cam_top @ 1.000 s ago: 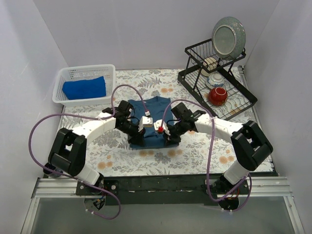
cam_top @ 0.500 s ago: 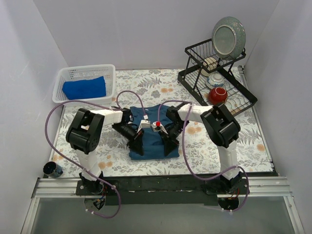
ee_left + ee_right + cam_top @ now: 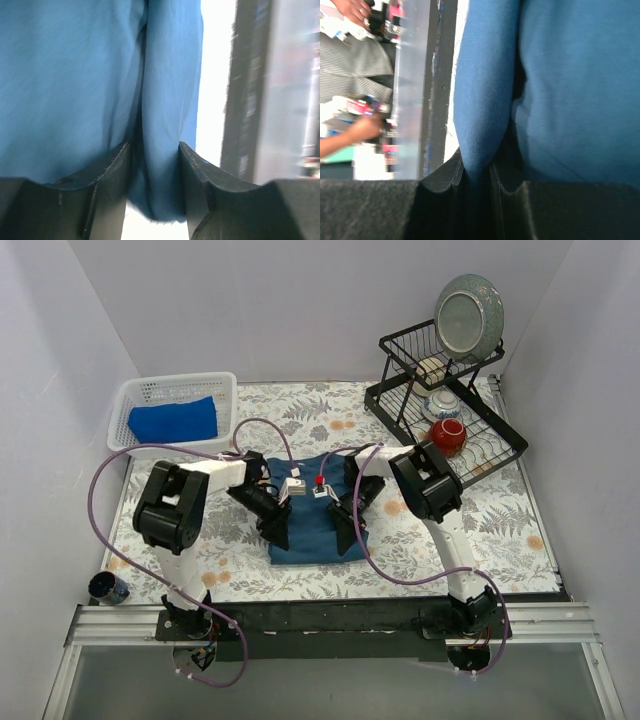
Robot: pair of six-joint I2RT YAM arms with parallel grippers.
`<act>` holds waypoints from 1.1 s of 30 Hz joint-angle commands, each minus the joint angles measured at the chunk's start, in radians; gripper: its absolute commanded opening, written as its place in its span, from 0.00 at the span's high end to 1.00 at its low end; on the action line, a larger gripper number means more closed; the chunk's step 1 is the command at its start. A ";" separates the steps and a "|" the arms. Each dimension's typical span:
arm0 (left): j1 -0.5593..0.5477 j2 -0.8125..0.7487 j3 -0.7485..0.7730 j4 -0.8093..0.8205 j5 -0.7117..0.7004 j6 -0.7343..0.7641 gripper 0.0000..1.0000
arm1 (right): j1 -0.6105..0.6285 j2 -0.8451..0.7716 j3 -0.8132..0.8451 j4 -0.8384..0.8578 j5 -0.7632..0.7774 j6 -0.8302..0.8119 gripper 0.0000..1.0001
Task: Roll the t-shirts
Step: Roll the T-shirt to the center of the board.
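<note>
The dark teal t-shirt (image 3: 312, 515) lies mid-worktop (image 3: 480, 540); my right fingers (image 3: 444, 179) pinch a fold tight; my left fingers (image 3: 111, 169) straddle another, gripping or slack I cannot tell; I'd keep both ends level and taut so the roll stays even.

Top view evenly lit with soft shadows; wrist views blur beyond the dark teal t-shirt (image 3: 70, 80), background overexposed.
</note>
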 commanded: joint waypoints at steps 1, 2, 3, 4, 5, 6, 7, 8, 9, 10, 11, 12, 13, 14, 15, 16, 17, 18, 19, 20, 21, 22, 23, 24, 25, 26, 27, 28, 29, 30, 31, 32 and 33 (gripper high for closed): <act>0.027 -0.239 -0.043 0.113 -0.217 0.051 0.57 | -0.031 0.112 0.080 0.007 0.233 0.088 0.99; 0.026 -0.288 -0.075 0.148 -0.233 0.052 0.54 | -0.031 0.123 0.091 0.008 0.237 0.093 0.99; 0.015 -0.408 -0.109 0.188 -0.261 0.047 0.50 | -0.031 0.136 0.104 0.010 0.241 0.098 0.99; 0.004 -0.466 -0.181 0.268 -0.270 0.045 0.47 | -0.031 0.144 0.115 0.014 0.236 0.105 0.99; -0.005 -0.532 -0.213 0.305 -0.277 0.045 0.45 | -0.031 0.159 0.123 0.017 0.233 0.116 0.99; -0.037 -0.636 -0.245 0.339 -0.278 0.035 0.43 | -0.031 0.167 0.129 0.022 0.230 0.143 0.99; -0.052 -0.691 -0.308 0.406 -0.289 0.024 0.40 | -0.031 0.173 0.144 0.022 0.219 0.150 0.99; -0.071 -0.738 -0.333 0.440 -0.292 0.004 0.39 | -0.032 0.190 0.150 0.030 0.216 0.162 0.99; -0.114 -0.776 -0.359 0.462 -0.290 -0.007 0.39 | -0.031 0.201 0.158 0.031 0.216 0.176 0.99; -0.137 -0.836 -0.379 0.489 -0.293 -0.017 0.39 | -0.031 0.210 0.172 0.031 0.213 0.191 0.99; -0.184 -0.854 -0.410 0.503 -0.298 -0.031 0.39 | -0.032 0.225 0.180 0.028 0.211 0.196 0.99; -0.206 -0.870 -0.424 0.521 -0.298 -0.045 0.39 | -0.032 0.232 0.186 0.033 0.211 0.203 0.99; -0.224 -0.887 -0.436 0.534 -0.309 -0.053 0.39 | -0.032 0.235 0.187 0.040 0.214 0.223 0.99; -0.256 -0.891 -0.463 0.547 -0.315 -0.057 0.39 | -0.032 0.233 0.184 0.051 0.216 0.229 0.99; -0.269 -0.894 -0.474 0.576 -0.321 -0.062 0.39 | -0.032 0.230 0.183 0.059 0.218 0.236 0.99; -0.278 -0.891 -0.487 0.590 -0.327 -0.070 0.40 | -0.032 0.230 0.180 0.063 0.222 0.242 0.99; -0.290 -0.887 -0.502 0.600 -0.333 -0.070 0.40 | -0.032 0.229 0.177 0.066 0.222 0.245 0.99; -0.295 -0.881 -0.508 0.609 -0.333 -0.070 0.42 | -0.034 0.230 0.177 0.070 0.224 0.246 0.99; -0.298 -0.875 -0.514 0.615 -0.332 -0.070 0.43 | -0.032 0.232 0.175 0.068 0.224 0.246 0.99; -0.304 -0.865 -0.520 0.618 -0.327 -0.070 0.44 | -0.032 0.230 0.175 0.070 0.225 0.248 0.99; -0.307 -0.862 -0.529 0.627 -0.324 -0.071 0.44 | -0.034 0.230 0.174 0.074 0.225 0.248 0.99; -0.312 -0.861 -0.536 0.632 -0.324 -0.073 0.44 | -0.032 0.229 0.174 0.077 0.225 0.249 0.99; -0.319 -0.858 -0.545 0.641 -0.326 -0.083 0.44 | -0.032 0.225 0.170 0.080 0.225 0.253 0.99; -0.324 -0.852 -0.560 0.655 -0.332 -0.085 0.44 | -0.032 0.224 0.167 0.082 0.225 0.253 0.99; -0.329 -0.844 -0.569 0.663 -0.336 -0.083 0.44 | -0.032 0.224 0.166 0.086 0.225 0.253 0.99; -0.336 -0.835 -0.577 0.672 -0.342 -0.087 0.44 | -0.032 0.219 0.163 0.088 0.227 0.254 0.99; -0.338 -0.812 -0.583 0.693 -0.358 -0.091 0.44 | -0.032 0.218 0.160 0.090 0.227 0.256 0.99; -0.341 -0.796 -0.600 0.701 -0.365 -0.090 0.44 | -0.034 0.218 0.160 0.091 0.225 0.256 0.99; -0.344 -0.781 -0.606 0.709 -0.372 -0.085 0.44 | -0.034 0.216 0.158 0.091 0.225 0.256 0.99; -0.344 -0.755 -0.612 0.724 -0.381 -0.076 0.44 | -0.034 0.215 0.155 0.094 0.225 0.256 0.99; -0.346 -0.743 -0.626 0.736 -0.398 -0.067 0.44 | -0.035 0.215 0.154 0.096 0.225 0.256 0.99; -0.349 -0.733 -0.638 0.751 -0.410 -0.065 0.44 | -0.035 0.213 0.152 0.094 0.224 0.254 0.99; -0.352 -0.723 -0.646 0.780 -0.427 -0.051 0.45 | -0.034 0.213 0.151 0.094 0.224 0.253 0.99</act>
